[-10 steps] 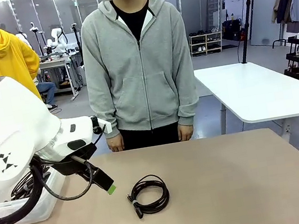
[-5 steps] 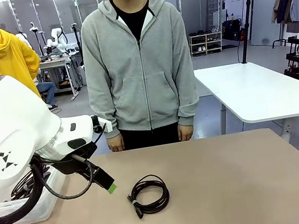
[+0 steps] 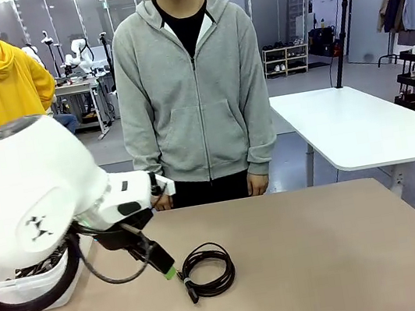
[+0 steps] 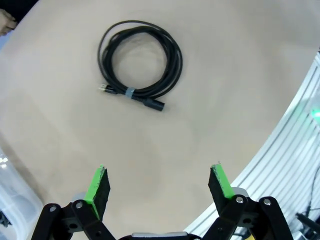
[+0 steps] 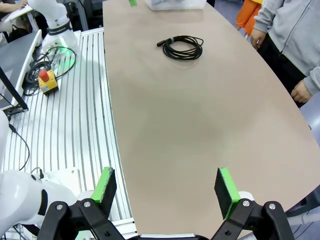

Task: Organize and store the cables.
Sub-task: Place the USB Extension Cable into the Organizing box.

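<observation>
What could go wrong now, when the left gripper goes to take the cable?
1. The cable lies flat on the table, so the open left gripper may scrape the top or pinch just one loop.
2. One small tie holds the coil; lifted elsewhere, loops might sag and catch on the bin rim.

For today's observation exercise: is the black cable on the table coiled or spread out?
Coiled. The cable lies in a round loop, bound by a small tie.
</observation>
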You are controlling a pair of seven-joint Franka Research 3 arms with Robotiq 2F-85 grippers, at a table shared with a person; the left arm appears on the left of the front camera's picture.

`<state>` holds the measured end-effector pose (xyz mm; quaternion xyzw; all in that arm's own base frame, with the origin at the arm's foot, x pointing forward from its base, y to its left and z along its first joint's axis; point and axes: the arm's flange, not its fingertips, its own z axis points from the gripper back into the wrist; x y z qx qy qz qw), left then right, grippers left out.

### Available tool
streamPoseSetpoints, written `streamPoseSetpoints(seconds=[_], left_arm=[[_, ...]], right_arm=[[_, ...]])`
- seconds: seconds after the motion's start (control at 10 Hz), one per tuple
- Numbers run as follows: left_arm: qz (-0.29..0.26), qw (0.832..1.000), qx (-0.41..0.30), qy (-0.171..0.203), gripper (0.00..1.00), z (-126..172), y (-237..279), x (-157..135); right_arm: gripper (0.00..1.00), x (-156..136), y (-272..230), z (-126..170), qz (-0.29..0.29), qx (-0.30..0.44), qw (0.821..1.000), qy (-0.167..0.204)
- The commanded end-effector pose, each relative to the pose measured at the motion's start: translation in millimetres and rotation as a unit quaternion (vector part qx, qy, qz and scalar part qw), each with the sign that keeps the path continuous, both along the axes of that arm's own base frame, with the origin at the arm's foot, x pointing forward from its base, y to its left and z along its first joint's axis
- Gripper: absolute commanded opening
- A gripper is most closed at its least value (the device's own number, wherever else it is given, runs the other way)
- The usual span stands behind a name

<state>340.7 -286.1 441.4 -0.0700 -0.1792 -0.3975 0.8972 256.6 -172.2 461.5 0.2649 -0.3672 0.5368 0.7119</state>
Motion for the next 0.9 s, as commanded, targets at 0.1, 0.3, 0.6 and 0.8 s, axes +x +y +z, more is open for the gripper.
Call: streamPoseSetpoints(seconds=[0.1,0.3,0.6,0.8], left_arm=[[0.035,0.999,0.027,0.006,1.0,-15.4,-34.7,14.0],[0.057,0.998,0.034,0.01,1.0,-22.9,-41.5,15.8],[0.191,0.981,0.024,0.034,1.0,-21.4,-58.1,22.9],[0.404,0.913,0.024,0.049,1.0,-34.9,-74.0,36.6]], right_arm=[[1.0,0.8,-0.8,2.1,0.006,0.006,1.0,-0.01],[1.0,0.8,-0.8,2.1,0.006,0.006,1.0,-0.01],[1.0,0.8,-0.8,2.1,0.006,0.006,1.0,-0.01],[1.0,0.8,-0.8,2.1,0.006,0.006,1.0,-0.01]])
